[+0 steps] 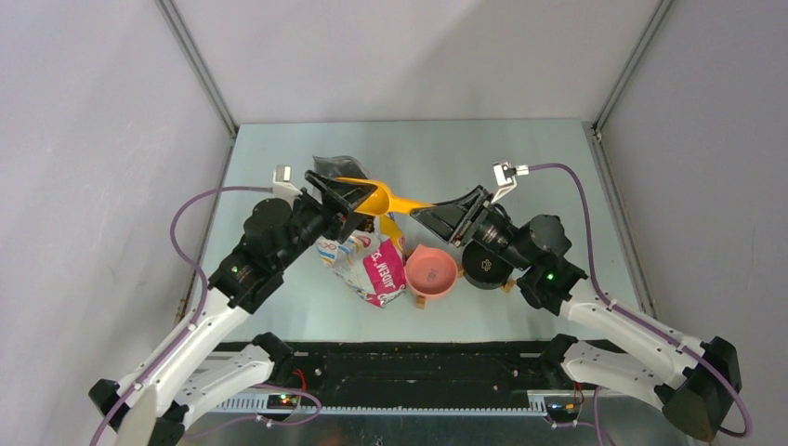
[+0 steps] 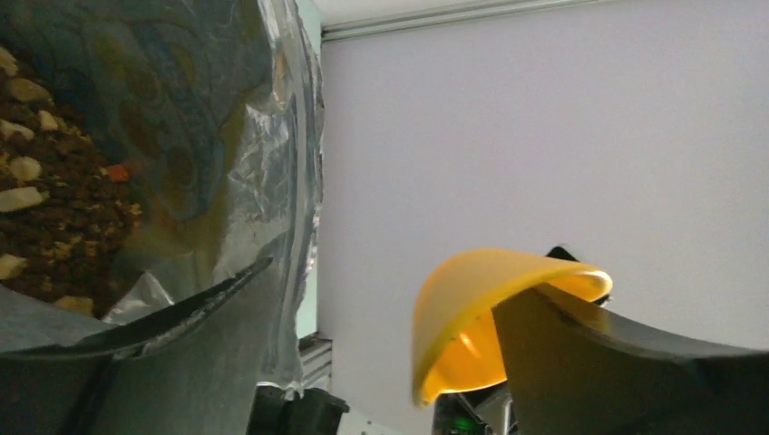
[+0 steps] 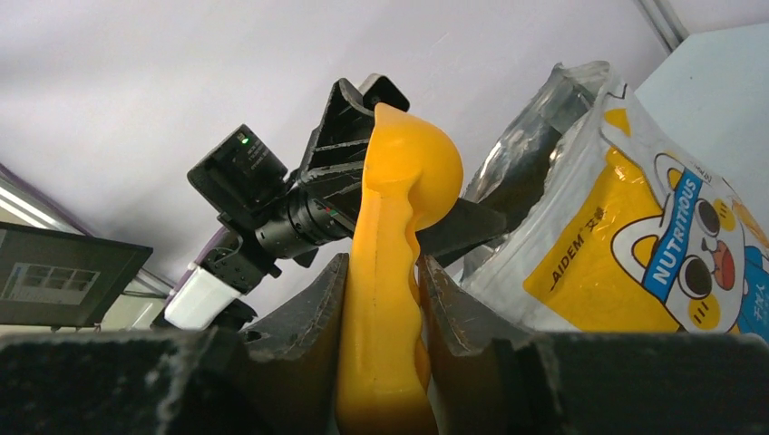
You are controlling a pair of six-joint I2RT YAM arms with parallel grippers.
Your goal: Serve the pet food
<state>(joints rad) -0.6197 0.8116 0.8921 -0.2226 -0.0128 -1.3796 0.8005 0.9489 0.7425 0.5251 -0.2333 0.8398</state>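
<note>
— Yellow plastic, that scoop (image 1: pixel 386 199), held up over the counter (image 1: pixel 520 158) in the top view with an arm at each end. Who has it?

— The right pincer (image 1: pixel 437 216) has the handle end. The left pincer (image 1: pixel 348 200) sits at the cup end, right above the bag (image 1: pixel 372 265). The pink bowl (image 1: pixel 431 270) lies near the right pincer, handy for pouring, I'd judge.

— And the left wrist view?

— Its jaws stand wide apart and grip nothing. The scoop's cup sits by one finger and the bag's foil mouth by the other. The pet food (image 2: pixel 54 208) lies inside the bag, just beyond that finger.

— The right wrist view?

— Jaws closed snugly on the handle, with the cup pointing away toward the bag. It looks lined up to dip in.
</note>
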